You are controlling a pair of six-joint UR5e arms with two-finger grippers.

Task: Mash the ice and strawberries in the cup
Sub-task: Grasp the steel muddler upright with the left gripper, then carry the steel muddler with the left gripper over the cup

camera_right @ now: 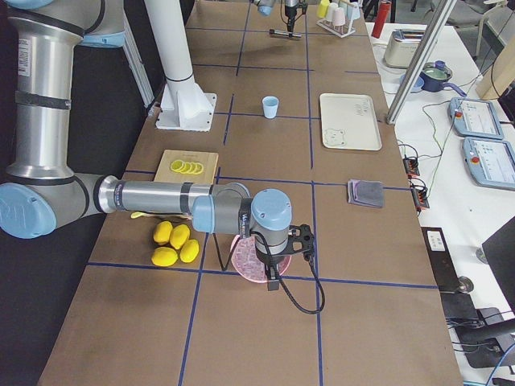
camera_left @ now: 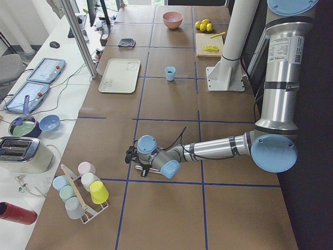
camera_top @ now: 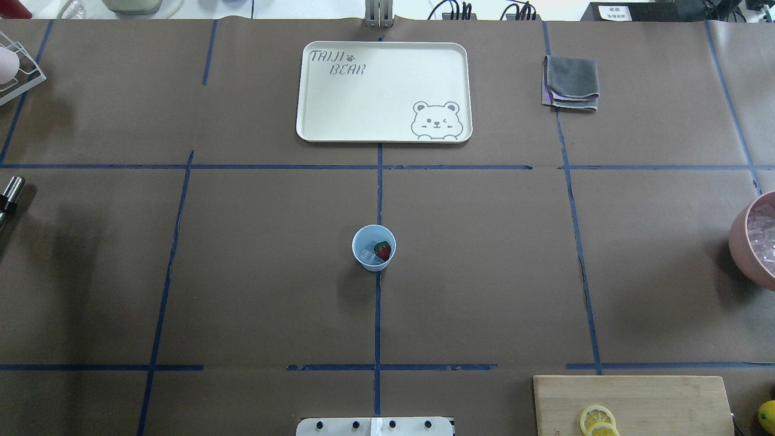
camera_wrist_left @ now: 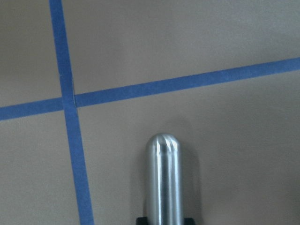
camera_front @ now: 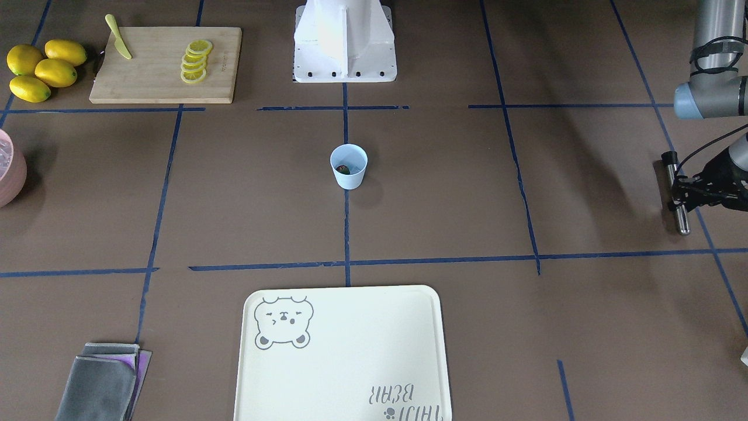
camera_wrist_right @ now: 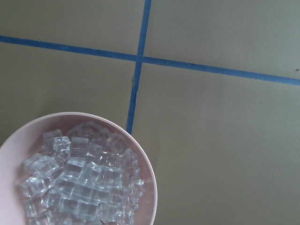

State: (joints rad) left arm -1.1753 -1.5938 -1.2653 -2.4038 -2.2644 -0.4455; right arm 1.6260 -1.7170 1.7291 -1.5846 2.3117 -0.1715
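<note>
Cup (camera_front: pixel 349 178), counter centre: ice (camera_top: pixel 366 256) and strawberry (camera_top: pixel 382 250) loaded, apparently unmashed. Muddler (camera_front: pixel 679 217) clamped in left claw (camera_front: pixel 676 190) at counter's left edge; carriage over cup needed. Right claw (camera_right: pixel 272 277): open and empty.

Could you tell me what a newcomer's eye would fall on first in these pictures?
The blue cup at the table's centre, holding a strawberry and ice. Then the steel rod gripped in the left claw at the table's left end, and the lemons beside the board on the right.

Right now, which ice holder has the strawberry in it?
The small blue cup mid-table: a red strawberry lies with its ice. The pink bowl shows only ice.
</note>
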